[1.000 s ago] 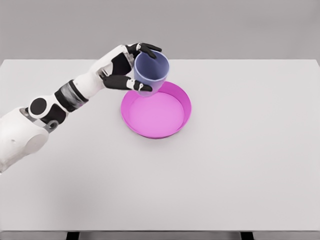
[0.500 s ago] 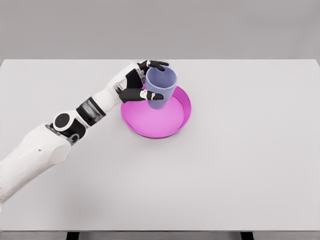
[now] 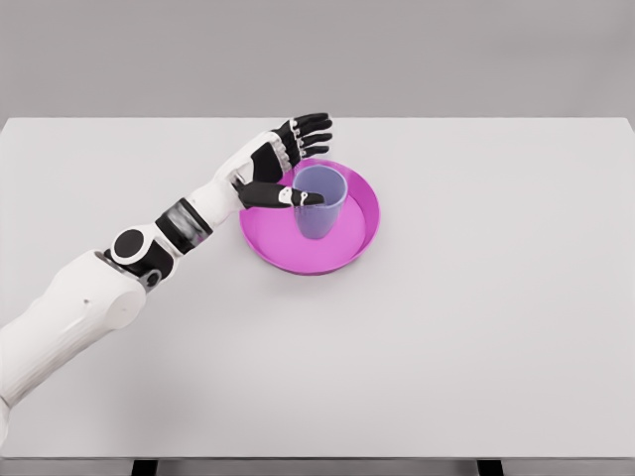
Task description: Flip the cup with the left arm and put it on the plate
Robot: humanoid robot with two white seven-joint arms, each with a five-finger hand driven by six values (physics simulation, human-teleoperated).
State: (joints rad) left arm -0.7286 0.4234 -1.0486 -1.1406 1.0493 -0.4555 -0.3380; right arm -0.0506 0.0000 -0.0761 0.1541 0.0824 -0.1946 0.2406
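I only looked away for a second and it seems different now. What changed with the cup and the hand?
The cup came down and now stands upright, mouth up, on the pink plate. The left robot hand let it go: its fingers are spread open, the thumb still close to the rim. The plate and the white table stayed where they were.

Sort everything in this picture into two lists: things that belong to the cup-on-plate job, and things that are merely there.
Belongs to the job:
- cup, upright on the plate
- plate, pink
- left robot hand, fingers spread, beside the cup

Merely there:
- table, white, carrying the plate
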